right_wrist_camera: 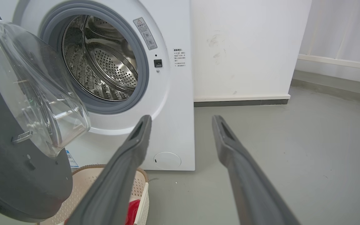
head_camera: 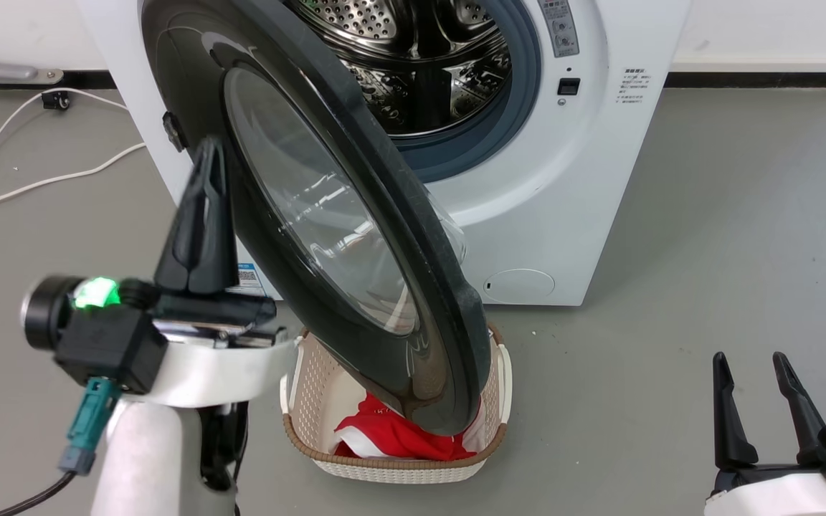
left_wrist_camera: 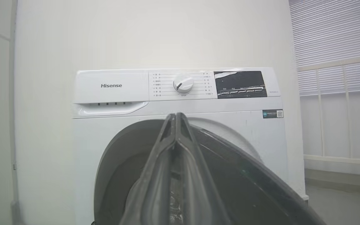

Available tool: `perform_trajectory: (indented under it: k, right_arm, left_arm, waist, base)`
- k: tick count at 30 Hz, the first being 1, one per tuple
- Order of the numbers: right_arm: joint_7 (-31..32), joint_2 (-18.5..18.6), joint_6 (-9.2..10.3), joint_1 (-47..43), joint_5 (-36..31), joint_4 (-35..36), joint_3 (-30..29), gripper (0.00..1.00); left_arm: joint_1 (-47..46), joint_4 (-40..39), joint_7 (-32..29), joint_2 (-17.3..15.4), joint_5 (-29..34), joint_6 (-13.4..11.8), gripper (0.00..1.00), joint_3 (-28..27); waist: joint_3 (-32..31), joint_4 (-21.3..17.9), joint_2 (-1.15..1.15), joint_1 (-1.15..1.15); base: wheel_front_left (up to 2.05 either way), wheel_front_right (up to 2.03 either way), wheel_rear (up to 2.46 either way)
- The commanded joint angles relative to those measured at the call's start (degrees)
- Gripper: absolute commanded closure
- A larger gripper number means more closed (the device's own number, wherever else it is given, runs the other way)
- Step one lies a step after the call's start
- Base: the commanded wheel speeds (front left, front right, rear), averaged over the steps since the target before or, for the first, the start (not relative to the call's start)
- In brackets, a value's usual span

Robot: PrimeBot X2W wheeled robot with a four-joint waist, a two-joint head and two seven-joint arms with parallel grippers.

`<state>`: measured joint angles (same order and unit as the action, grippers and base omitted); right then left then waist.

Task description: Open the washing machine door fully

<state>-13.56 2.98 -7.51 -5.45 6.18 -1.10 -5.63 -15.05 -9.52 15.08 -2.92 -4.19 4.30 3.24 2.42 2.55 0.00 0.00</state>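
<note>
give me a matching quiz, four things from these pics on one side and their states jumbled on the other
Things
1. washing machine door
2. left gripper
3. right gripper
4. basket

States
A. fingers spread apart, holding nothing
B. has a red cloth inside
C. fingers pressed together
D. swung partly open

Pairs: 1-D, 2-C, 3-A, 4-B
</note>
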Motion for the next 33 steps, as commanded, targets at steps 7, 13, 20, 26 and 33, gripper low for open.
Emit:
perform_trajectory:
  k: [7,13,20,26,33]
  right_arm:
    - [-0.1,-0.2,0.04,1.0,0.2,-0.3,-0.3,0.00]
    - [-0.2,-0.2,0.03,1.0,0.5,-0.7,-0.1,0.00]
    - [-0.3,-0.2,0.03,0.3,0.8,-1.4,0.3,0.00]
    - [-0.2,-0.2,0.04,-0.4,1.3,-1.7,0.2,0.00]
    - [0.1,-0.2,0.03,-0.8,1.7,-1.9,0.1,0.00]
  left_arm:
    - [-6.7,-7.1,0.1,-0.1,-0.6,-0.3,1.00,1.3]
    - [-10.5,-9.4,0.0,0.0,-1.9,-0.4,1.00,5.7]
    - [-11.9,-10.5,-3.3,0.0,-4.3,0.7,1.00,17.1]
    - [-9.3,-10.6,-7.5,0.0,-7.0,1.6,1.00,27.8]
    - [-3.4,-10.4,-12.3,-1.7,-10.8,2.6,1.00,37.3]
  waist:
    - [0.3,-0.1,0.00,0.00]
    - [0.2,-0.6,0.00,0.00]
    - [-0.2,-1.2,0.00,0.00]
    - [-0.6,-0.8,0.00,0.00]
    - [-1.0,-0.2,0.00,0.00]
  base:
    - [0.00,0.00,0.00]
    - [0.00,0.00,0.00]
    - [0.00,0.00,0.00]
    - [0.00,0.00,0.00]
    - [0.00,0.00,0.00]
